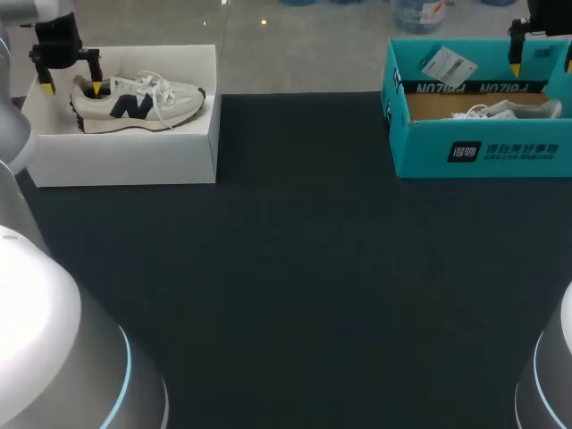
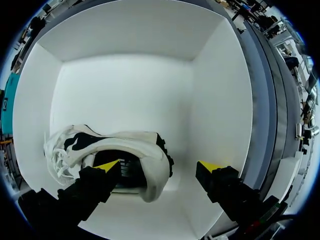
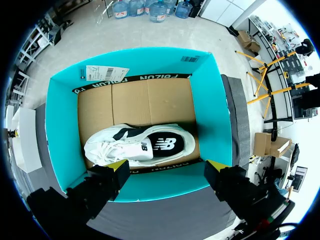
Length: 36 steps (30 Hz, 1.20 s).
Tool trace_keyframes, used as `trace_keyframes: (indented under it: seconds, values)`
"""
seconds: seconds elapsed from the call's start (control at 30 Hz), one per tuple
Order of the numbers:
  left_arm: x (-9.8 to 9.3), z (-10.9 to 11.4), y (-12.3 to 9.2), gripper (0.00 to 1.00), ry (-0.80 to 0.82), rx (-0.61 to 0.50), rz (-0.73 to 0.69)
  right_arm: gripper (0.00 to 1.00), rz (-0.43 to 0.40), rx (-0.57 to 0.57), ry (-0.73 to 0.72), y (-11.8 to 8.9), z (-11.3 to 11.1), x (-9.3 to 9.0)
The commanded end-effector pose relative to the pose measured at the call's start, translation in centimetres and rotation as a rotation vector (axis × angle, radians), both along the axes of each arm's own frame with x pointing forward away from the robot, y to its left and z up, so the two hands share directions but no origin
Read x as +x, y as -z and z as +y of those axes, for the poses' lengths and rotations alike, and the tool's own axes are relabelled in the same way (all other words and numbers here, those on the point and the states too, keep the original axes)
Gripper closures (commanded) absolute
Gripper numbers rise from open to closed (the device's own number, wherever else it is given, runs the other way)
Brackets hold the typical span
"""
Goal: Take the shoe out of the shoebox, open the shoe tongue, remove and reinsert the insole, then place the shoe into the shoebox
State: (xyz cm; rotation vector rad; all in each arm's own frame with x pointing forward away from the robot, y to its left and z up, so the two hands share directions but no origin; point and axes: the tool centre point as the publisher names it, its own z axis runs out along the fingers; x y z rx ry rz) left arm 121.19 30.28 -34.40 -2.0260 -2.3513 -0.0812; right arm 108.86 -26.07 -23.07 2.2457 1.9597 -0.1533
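Two shoes, two shoeboxes and two hands are at one table (image 1: 295, 268). The first shoe (image 1: 138, 103) stands upright in the white shoebox (image 1: 125, 156). The second shoe (image 1: 509, 110) stands upright in the teal shoebox (image 1: 483, 147). Both are judged light, with soft uppers and a firmer heel, so grip at the heel collar. The left hand (image 2: 159, 166) is released, with one fingertip in the collar and the other behind the heel. The right hand (image 3: 166, 166) hangs released above the teal shoebox.

White print (image 1: 505, 150) on teal shoebox (image 1: 420, 159) front, lettered black strip (image 1: 465, 87) inside, white tag (image 1: 447, 64), logo (image 1: 132, 106) on shoe (image 1: 174, 100).
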Motion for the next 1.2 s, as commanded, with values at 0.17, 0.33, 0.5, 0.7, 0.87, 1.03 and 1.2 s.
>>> trace_keyframes:
  seconds: [0.17, 0.33, 0.5, 0.7, 0.87, 1.03, 1.2]
  values:
    - [1.7, 0.4, 0.4, 0.00, -0.028, -0.045, 0.168, 0.00, -0.002, 0.001, 0.000, 0.0, 0.0, -0.1]
    - [1.9, 0.6, 0.6, 0.01, -0.034, -0.050, 0.168, 0.00, -0.002, 0.001, 0.000, 0.0, 0.0, -0.1]
    - [1.9, 0.5, 0.9, 0.52, -0.034, -0.054, 0.167, 0.00, -0.002, 0.001, 0.000, 0.0, 0.0, -0.1]
    - [1.7, 0.1, 1.2, 0.84, -0.023, -0.046, 0.156, 0.00, -0.002, 0.001, 0.000, 0.0, 0.0, -0.1]
    - [1.9, 0.1, 1.4, 1.00, -0.023, -0.038, 0.152, 0.00, -0.002, 0.001, 0.000, 0.0, 0.0, -0.1]
    - [2.0, 0.2, 1.5, 1.00, -0.024, -0.032, 0.148, 0.00, -0.002, 0.001, 0.000, 0.0, 0.0, -0.1]
    - [1.8, 0.6, 0.9, 1.00, -0.020, -0.027, 0.132, 0.00, -0.002, 0.001, 0.000, 0.0, 0.0, -0.1]
